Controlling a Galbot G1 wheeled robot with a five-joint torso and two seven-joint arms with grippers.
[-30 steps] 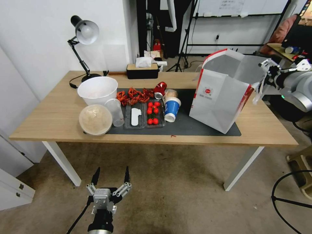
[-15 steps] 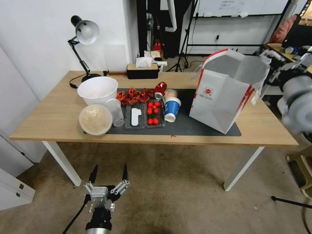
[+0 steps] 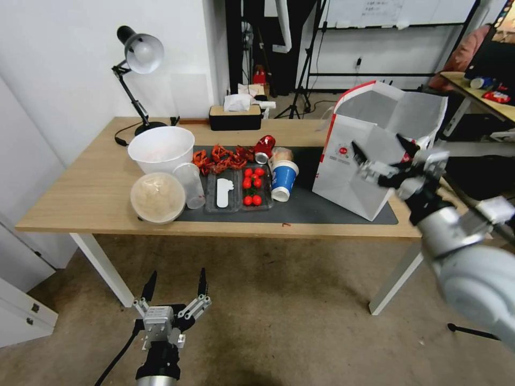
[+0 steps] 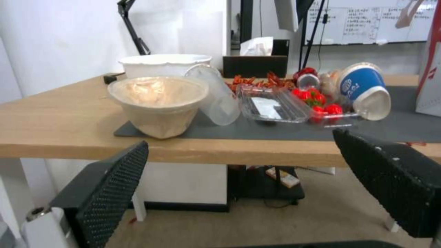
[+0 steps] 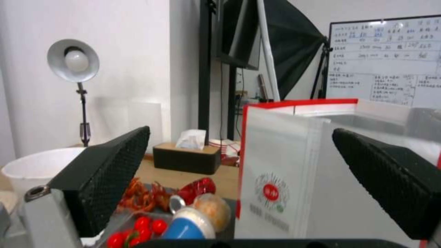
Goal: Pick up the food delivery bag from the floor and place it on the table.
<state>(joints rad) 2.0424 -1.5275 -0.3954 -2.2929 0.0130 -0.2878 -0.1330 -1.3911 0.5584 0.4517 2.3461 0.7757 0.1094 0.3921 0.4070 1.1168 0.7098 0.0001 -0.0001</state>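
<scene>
The food delivery bag (image 3: pixel 354 171), white with red edges and a foil lining, stands upright and open on the dark mat at the right end of the table (image 3: pixel 91 187). My right gripper (image 3: pixel 378 145) hovers open just in front of the bag, near the table's front right edge, holding nothing. Its wrist view looks at the bag (image 5: pixel 285 172) and its round red logo between the spread fingers (image 5: pixel 105 172). My left gripper (image 3: pixel 176 279) hangs open above table height, in front of the table's left half, facing the table edge (image 4: pixel 257 155).
On the mat's left part sit a white bowl (image 3: pixel 161 147), a lidded paper bowl (image 3: pixel 157 197), a clear cup (image 3: pixel 191 185), a tomato tray (image 3: pixel 253 186), a tipped blue cup (image 3: pixel 283 179) and crayfish (image 3: pixel 222 157). A lamp (image 3: pixel 137 59) and tissue box (image 3: pixel 235 115) stand behind.
My right arm has swung away from the bag's right rim, coming round in front of the bag, nearer the camera. My left gripper rose slightly. The bag stays put.
</scene>
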